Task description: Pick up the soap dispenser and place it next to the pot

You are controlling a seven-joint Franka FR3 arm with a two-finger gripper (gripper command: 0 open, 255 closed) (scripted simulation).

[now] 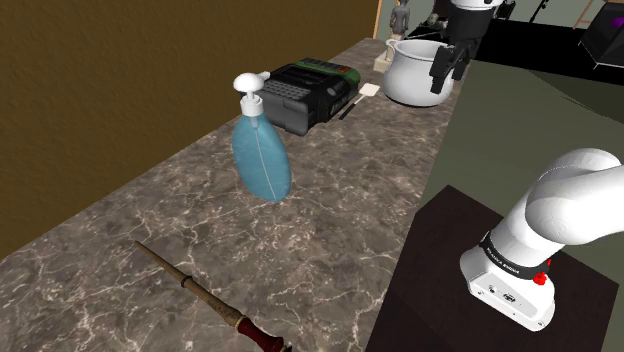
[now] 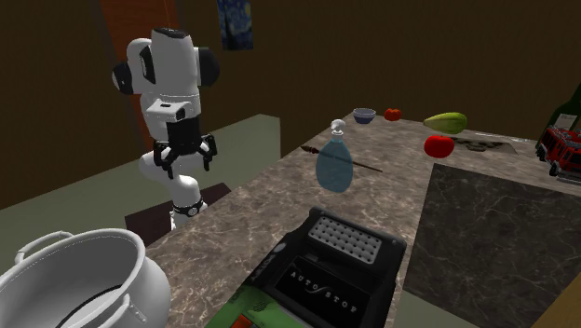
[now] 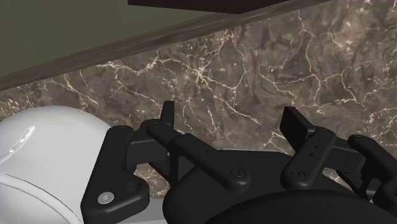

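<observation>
The gripper (image 3: 232,124) is released, its two fingers (image 3: 167,119) standing well apart with nothing between them; the wrist view makes this plain, with bare marble counter (image 3: 254,70) under the gap. That same view puts the white pot (image 3: 44,149) just beside one finger, its rounded rim close to the finger but apart from it. The shoulder view shows the gripper overlapping the pot's far edge, so the two read as near each other there as well; the second exterior view shows what the others do not, that the gripper hangs high above the counter's edge.

The soap dispenser (image 1: 262,150), a blue bottle with a white pump, stands on the counter well apart from the gripper; it is untouched. A black appliance (image 1: 310,92) lies between it and the pot, so from the gripper the order runs pot, appliance, dispenser. Farther from the gripper again, the shoulder view shows a wooden-handled tool (image 1: 210,305) lying flat on the marble.

The second exterior view adds things beyond the dispenser: a small bowl (image 2: 364,116), two red tomatoes (image 2: 439,145) and a yellow-green squash (image 2: 445,122); all are far from the gripper.
</observation>
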